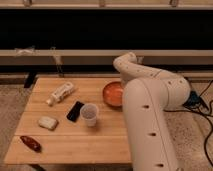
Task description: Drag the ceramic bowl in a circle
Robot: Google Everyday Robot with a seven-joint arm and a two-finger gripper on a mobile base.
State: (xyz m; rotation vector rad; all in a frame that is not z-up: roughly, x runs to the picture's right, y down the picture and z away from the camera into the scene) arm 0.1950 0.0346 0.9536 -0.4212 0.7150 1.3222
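- Ceramic bowl (113, 94): sits upright on the tabletop (100, 146), toward the back right, roughly 2 o'clock from the tabletop's middle. Its right part is covered by the arm.
- Gripper (123, 86): at the end of the white arm, which bends down from the back. It meets the bowl at about 2 to 3 o'clock on the rim. Whether it is wide, narrow or clamped on the rim cannot be told, since the arm's own bulk hides the contact.
- Key relation: from the gripper, the bowl's centre lies toward 8 to 9 o'clock. The bowl is round, so no long axis matters, and there is only the one arm to use.
- Judgement: a circular drag would swing the bowl toward its free sides, 6 to 10 o'clock.
- White cup (89, 114): near the bowl at its 8 o'clock, not touching. It is the likeliest thing to be knocked.
- Black flat item (75, 111): just beside the cup, at the cup's 9 o'clock.
- White bottle (61, 93): on its side, well apart at the bowl's 9 o'clock.
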